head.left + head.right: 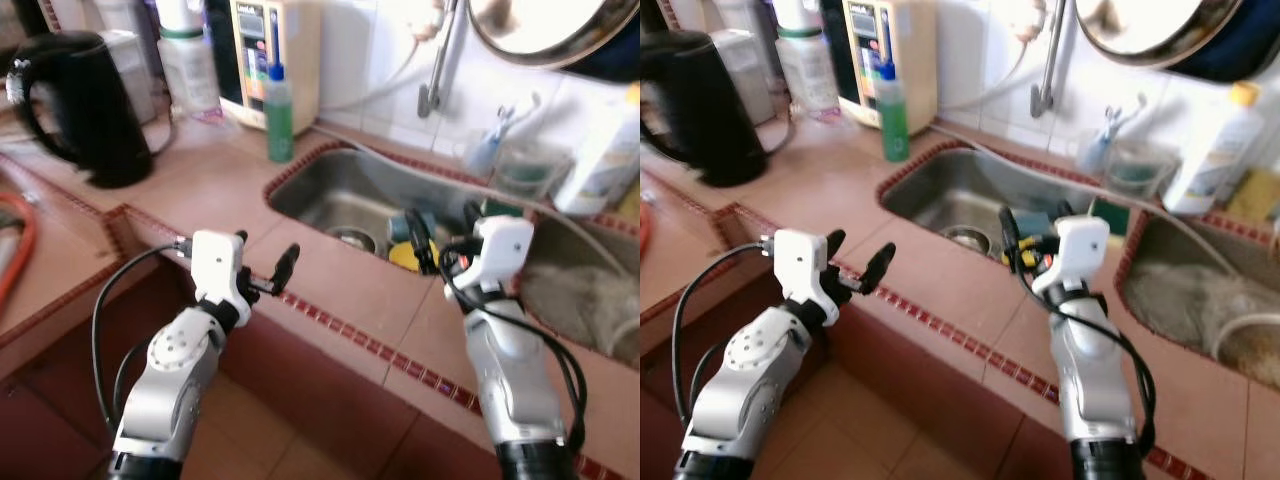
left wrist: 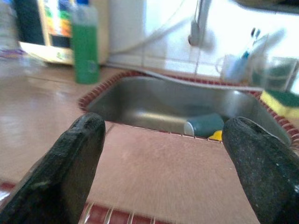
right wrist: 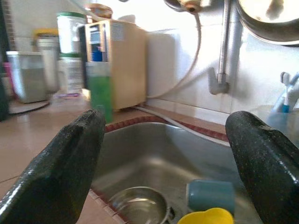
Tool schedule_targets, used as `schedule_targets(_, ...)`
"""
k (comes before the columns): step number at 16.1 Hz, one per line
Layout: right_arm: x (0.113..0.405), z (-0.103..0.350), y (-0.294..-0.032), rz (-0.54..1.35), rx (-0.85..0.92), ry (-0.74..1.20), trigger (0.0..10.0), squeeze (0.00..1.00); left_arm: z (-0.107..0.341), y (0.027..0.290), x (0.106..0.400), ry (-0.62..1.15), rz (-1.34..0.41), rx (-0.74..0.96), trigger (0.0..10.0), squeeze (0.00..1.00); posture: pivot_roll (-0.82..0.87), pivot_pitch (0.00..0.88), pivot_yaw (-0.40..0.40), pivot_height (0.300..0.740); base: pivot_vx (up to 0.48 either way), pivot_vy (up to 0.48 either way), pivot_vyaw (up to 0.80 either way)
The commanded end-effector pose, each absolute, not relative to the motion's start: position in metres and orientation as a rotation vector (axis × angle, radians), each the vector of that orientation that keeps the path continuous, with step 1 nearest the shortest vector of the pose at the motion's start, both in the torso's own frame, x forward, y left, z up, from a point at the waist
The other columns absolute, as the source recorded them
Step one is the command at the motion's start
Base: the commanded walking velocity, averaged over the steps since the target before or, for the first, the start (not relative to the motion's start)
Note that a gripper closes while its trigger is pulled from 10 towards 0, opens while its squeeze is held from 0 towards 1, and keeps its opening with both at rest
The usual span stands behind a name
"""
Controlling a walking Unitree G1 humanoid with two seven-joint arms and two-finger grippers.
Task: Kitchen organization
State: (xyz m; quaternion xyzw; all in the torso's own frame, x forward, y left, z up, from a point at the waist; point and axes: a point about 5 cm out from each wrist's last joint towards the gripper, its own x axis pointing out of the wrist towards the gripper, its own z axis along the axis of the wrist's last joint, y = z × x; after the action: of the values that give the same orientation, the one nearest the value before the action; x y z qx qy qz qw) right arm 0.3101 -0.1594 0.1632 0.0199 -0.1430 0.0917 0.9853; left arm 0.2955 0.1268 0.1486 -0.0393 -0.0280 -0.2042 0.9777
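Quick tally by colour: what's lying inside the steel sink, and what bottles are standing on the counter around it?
Teal cup in sink: 1
Yellow item in sink: 1
Green bottle left of sink: 1
White bottle right of sink: 1
Total: 4

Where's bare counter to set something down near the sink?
Free: the counter between the black kettle and the sink, and the strip along its front edge. Crowded: the back wall by the green bottle, and the sink's right end.

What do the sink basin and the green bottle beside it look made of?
Sink basin: likely stainless steel, with a dull grey brushed sheen and soft reflections. Green bottle: probably translucent plastic, since green liquid shows through below a blue cap; too blurred to be sure.
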Motion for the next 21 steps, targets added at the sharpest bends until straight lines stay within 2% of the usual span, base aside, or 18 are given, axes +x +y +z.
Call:
schedule_targets(1,0.312,0.166,-0.158,0.186,0.033,-0.298,10.0,0.00,0.147,0.127,0.295,-0.048,-0.412,-0.075,10.0,0.00,-0.13,0.000,0.022,0.740,-0.277,0.000,0.00)
schedule_targets(7,0.310,0.162,-0.156,0.206,0.011,-0.288,10.0,0.00,0.145,0.126,0.294,-0.050,-0.423,-0.075,10.0,0.00,-0.13,0.000,0.020,0.740,-0.091,0.000,0.00)
schedule_targets(11,0.303,0.149,-0.147,0.327,-0.023,-0.243,10.0,0.00,0.131,0.127,0.288,-0.037,-0.448,-0.033,10.0,0.00,-0.13,0.000,0.016,0.740,0.000,0.000,0.00)
schedule_targets(16,0.275,0.122,-0.124,0.657,-0.053,-0.130,10.0,0.00,0.118,0.123,0.267,-0.062,-0.623,-0.017,10.0,0.00,-0.13,0.012,0.013,0.740,0.000,0.000,0.00)
schedule_targets(21,0.252,0.101,-0.127,0.936,-0.046,0.038,10.0,0.00,0.099,0.126,0.243,-0.046,-0.797,0.104,10.0,0.00,-0.13,0.025,0.005,0.740,0.000,0.000,0.00)
